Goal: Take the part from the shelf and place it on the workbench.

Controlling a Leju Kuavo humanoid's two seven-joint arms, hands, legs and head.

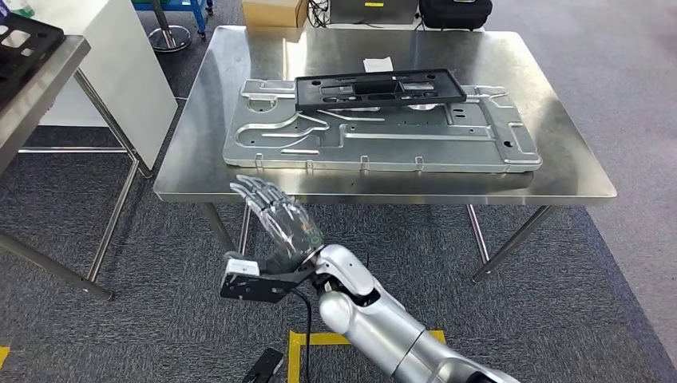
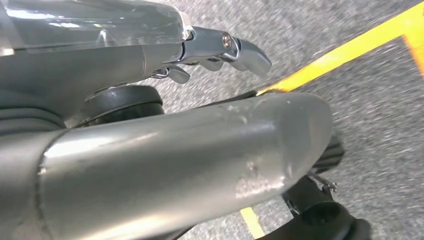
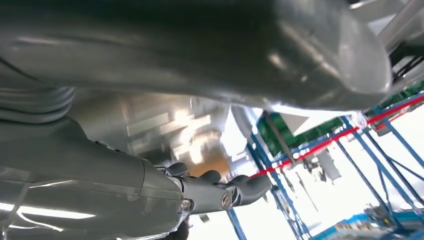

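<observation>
Black plastic frame (image 1: 378, 88) is on the steel workbench (image 1: 199, 128), lying flat on top of a big stamped metal panel (image 1: 383, 136), along the panel's far edge, roughly 12 o'clock in the head view. Nothing is gripping it.

Right hand (image 1: 275, 215) sits at about 7 o'clock from the panel, just off the near edge of the workbench, over grey carpet (image 1: 160, 239). Fingers are straight and apart, pointing toward 11 o'clock, holding nothing. Well clear of the frame. Wrist camera block hangs under the wrist. In the right wrist view the fingers (image 3: 220, 192) are extended with nothing in them.

Left hand (image 2: 215, 47) hangs down over the carpet next to yellow floor tape (image 2: 350, 50). Its fingers look curled in slightly; can't tell if anything closes fully, nothing visible between them.

A small white paper slip (image 1: 378, 64) is on the workbench just beyond the frame. A second table (image 1: 32, 88) stands at 10 o'clock, carrying another black tray (image 1: 20, 48).
</observation>
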